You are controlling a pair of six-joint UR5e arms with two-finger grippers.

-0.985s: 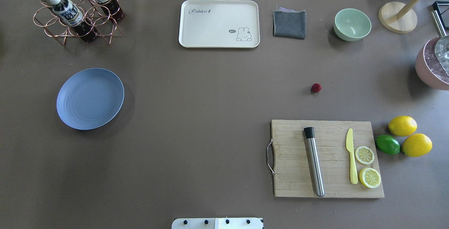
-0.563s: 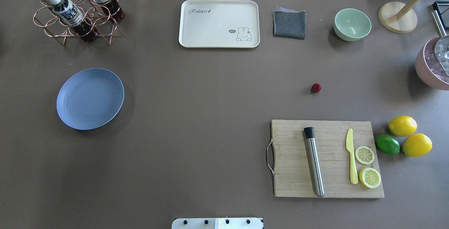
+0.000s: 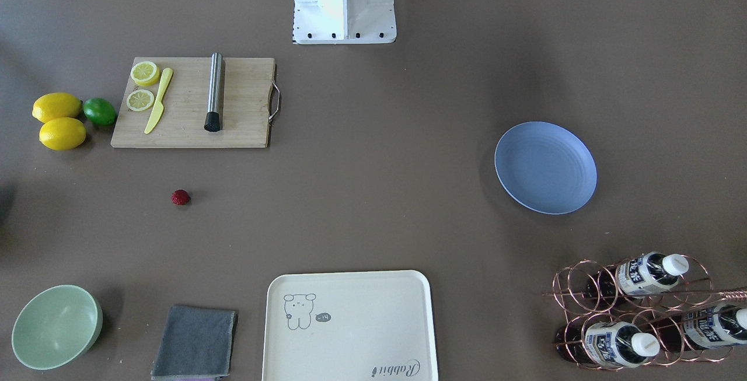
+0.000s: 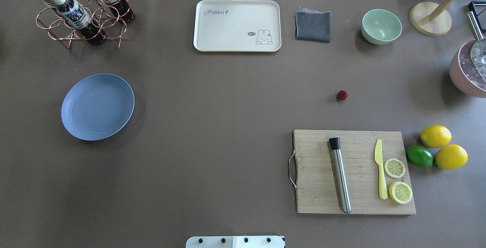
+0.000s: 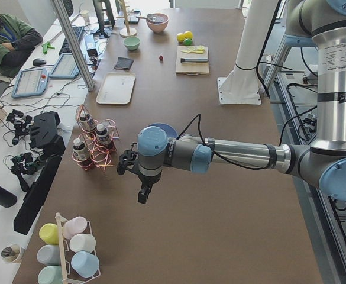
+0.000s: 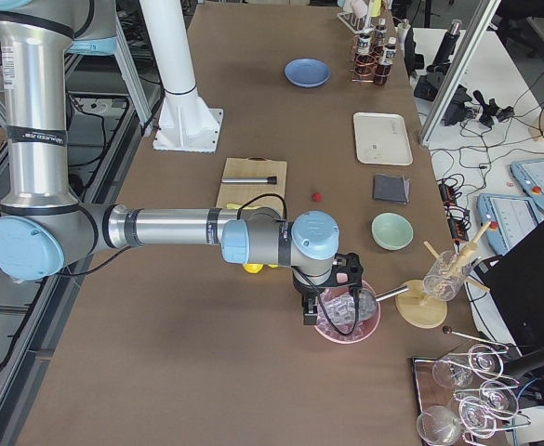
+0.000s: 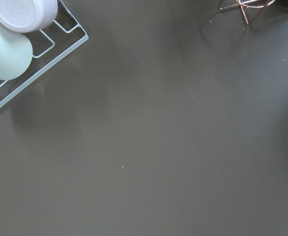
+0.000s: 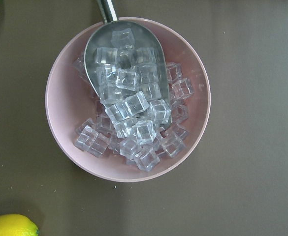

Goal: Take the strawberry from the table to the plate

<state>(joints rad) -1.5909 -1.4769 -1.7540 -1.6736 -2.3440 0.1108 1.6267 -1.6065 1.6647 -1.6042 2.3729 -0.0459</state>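
Dark-red strawberry sits on table, robot's R half, just beyond cutting board, nothing touching it. Blue plate well apart on L half, nothing on it. L gripper hangs over bare table near cup rack; R gripper above pink ice bowl. Both seen from side cams only, so can't tell if fingers apart or together.

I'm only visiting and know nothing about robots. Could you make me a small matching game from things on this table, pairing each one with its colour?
Things:
1 strawberry
2 plate
3 knife
4 cloth

Colours:
A grey
B yellow
C dark red
D light blue

Pairs: 1-C, 2-D, 3-B, 4-A
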